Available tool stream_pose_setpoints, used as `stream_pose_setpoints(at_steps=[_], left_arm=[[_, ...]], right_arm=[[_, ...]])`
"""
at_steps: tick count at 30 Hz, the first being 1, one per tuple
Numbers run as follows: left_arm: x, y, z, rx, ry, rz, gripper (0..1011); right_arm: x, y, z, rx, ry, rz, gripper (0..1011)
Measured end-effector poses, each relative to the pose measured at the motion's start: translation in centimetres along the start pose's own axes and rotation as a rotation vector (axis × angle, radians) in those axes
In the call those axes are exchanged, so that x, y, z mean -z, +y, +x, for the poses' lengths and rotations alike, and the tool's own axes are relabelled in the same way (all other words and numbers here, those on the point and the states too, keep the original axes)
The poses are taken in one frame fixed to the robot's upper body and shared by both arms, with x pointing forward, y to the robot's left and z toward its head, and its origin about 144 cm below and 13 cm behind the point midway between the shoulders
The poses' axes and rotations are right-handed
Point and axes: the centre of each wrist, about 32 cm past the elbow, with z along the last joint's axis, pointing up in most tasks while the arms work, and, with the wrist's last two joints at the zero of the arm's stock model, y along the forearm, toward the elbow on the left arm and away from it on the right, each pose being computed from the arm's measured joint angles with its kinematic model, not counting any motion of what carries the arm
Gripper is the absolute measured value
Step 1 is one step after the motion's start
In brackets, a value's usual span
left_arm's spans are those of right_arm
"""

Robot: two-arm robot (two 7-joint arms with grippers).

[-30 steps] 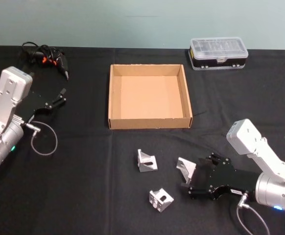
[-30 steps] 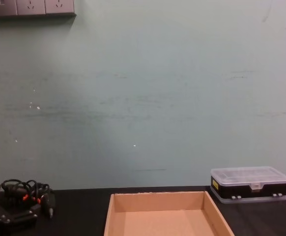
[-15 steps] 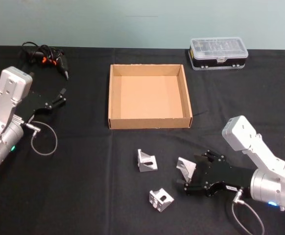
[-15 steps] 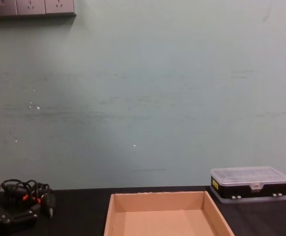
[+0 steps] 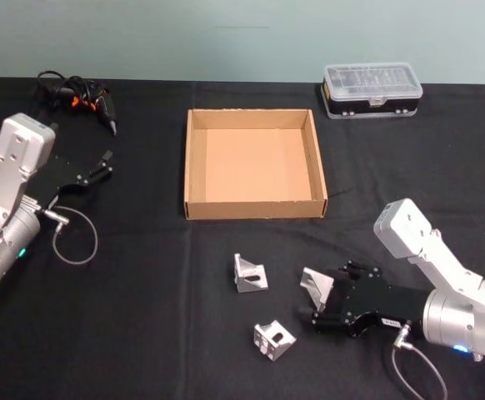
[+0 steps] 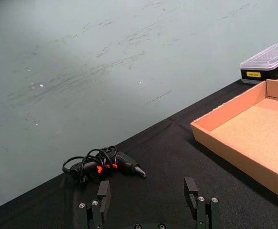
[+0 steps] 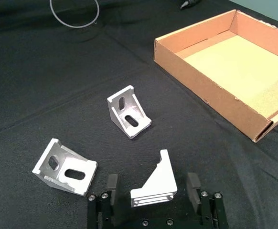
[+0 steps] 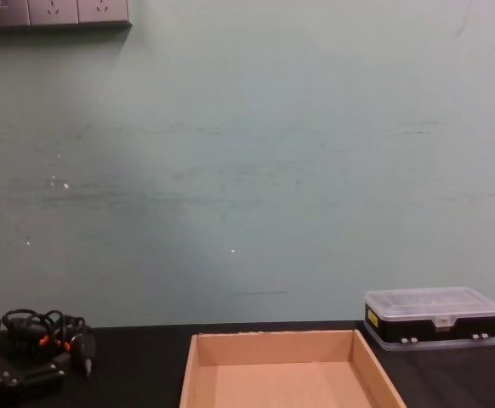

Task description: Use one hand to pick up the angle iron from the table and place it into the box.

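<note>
Three silver angle irons lie on the black table (image 5: pixel 142 317) in front of the tan cardboard box (image 5: pixel 255 208). My right gripper (image 5: pixel 320 298) is open and low over the table, with its fingers on either side of the rightmost angle iron (image 5: pixel 313 283). In the right wrist view that angle iron (image 7: pixel 155 185) sits between the open right gripper (image 7: pixel 153 190) fingers, apart from both pads. The other angle irons (image 7: pixel 128 112) (image 7: pixel 65 167) lie beyond it, and the box (image 7: pixel 196 86) is empty. My left gripper (image 5: pixel 92 173) is parked open at the far left.
A clear-lidded plastic case (image 5: pixel 372 90) stands behind the box on the right. A bundle of black cables with a tool (image 5: pixel 76 96) lies at the back left, and a thin wire loop (image 5: pixel 74 237) lies by the left arm. The left gripper (image 6: pixel 147 193) faces the cables (image 6: pixel 103 164).
My right gripper has slid a little to the left along the table, so its fingers now flank the rightmost angle iron. The left arm and the angle irons have not moved.
</note>
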Motion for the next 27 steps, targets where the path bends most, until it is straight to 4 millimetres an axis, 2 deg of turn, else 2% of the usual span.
stream_pose_setpoints(at_steps=[8,9,12,13,27], left_arm=[[0.00,0.00,0.00,0.000,0.000,0.000,1011],[0.00,0.00,0.00,0.000,0.000,0.000,1011],[0.00,0.00,0.00,0.000,0.000,0.000,1011],[0.00,0.00,0.00,0.000,0.000,0.000,1011],[0.00,0.00,0.00,0.000,0.000,0.000,1011]], right_arm=[[0.12,-0.09,-0.08,0.005,0.008,0.003,724],[0.13,-0.11,-0.08,0.006,0.008,0.004,664],[0.11,-0.13,-0.09,0.010,0.008,0.005,607],[0.10,-0.17,-0.09,0.012,0.008,0.007,553],[0.01,-0.38,-0.13,0.023,0.009,0.019,533]])
